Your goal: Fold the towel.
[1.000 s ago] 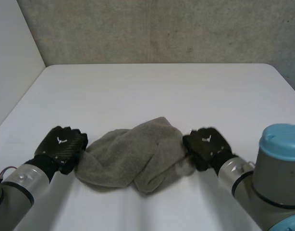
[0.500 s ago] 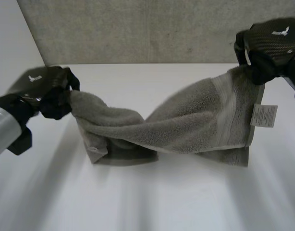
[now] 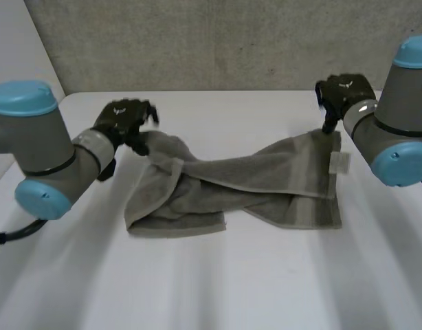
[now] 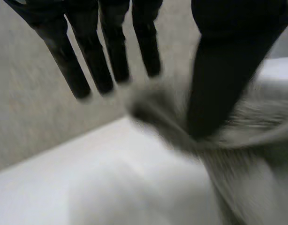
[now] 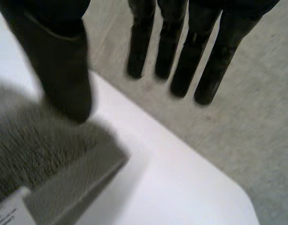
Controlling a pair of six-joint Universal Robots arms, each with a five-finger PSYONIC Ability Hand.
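Towel of grey terry cloth lies twisted across the white table at mid-frame, black left hand at its left end, black right hand at its upper-right corner, both with fingers straight, gripping nothing.

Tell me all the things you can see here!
towel: one, grey, lying twisted across the table between the two hands
label: one, white, on the towel's end near the right hand
table: one, white, under the towel
wall: one, grey, behind the table
left arm: one, grey with light-blue caps
right arm: one, same colours
left hand: one, black, open, at one towel end
right hand: one, black, open, at the other end's corner
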